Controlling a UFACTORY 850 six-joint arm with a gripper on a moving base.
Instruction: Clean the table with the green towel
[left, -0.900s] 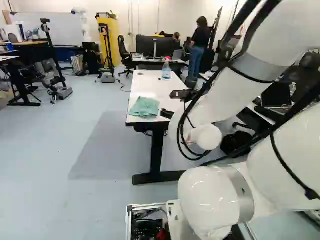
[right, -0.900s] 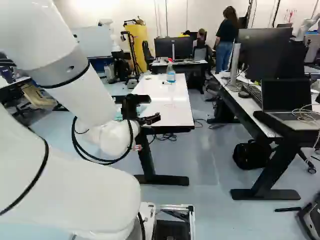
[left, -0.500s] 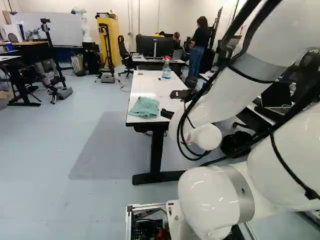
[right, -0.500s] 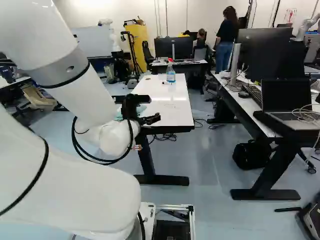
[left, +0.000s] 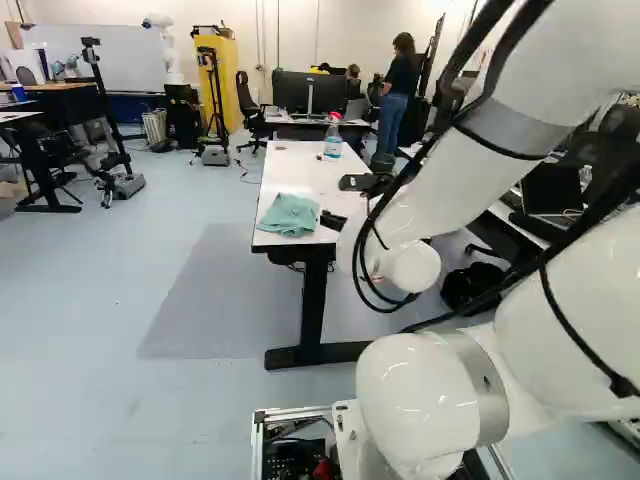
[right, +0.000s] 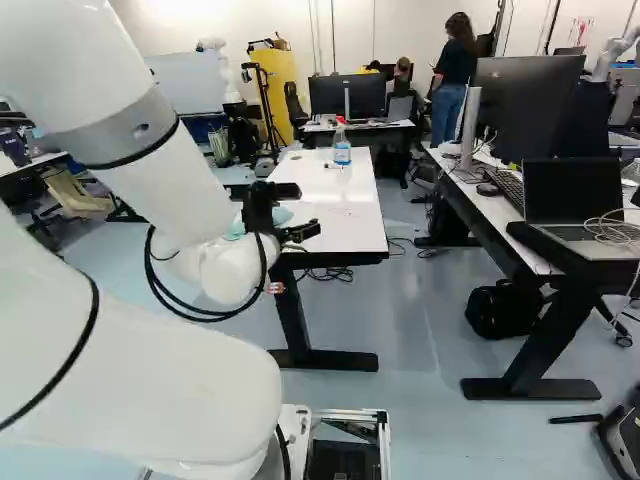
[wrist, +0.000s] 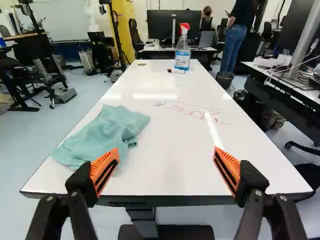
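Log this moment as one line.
gripper: open, empty | towel: crumpled, ungripped, on table | red scribbles: on tabletop | spray bottle: upright, far end

Green towel (wrist: 107, 132), loosely crumpled, lying on the near end of the white table (wrist: 175, 165), red marker scribbles (wrist: 192, 112) beside it
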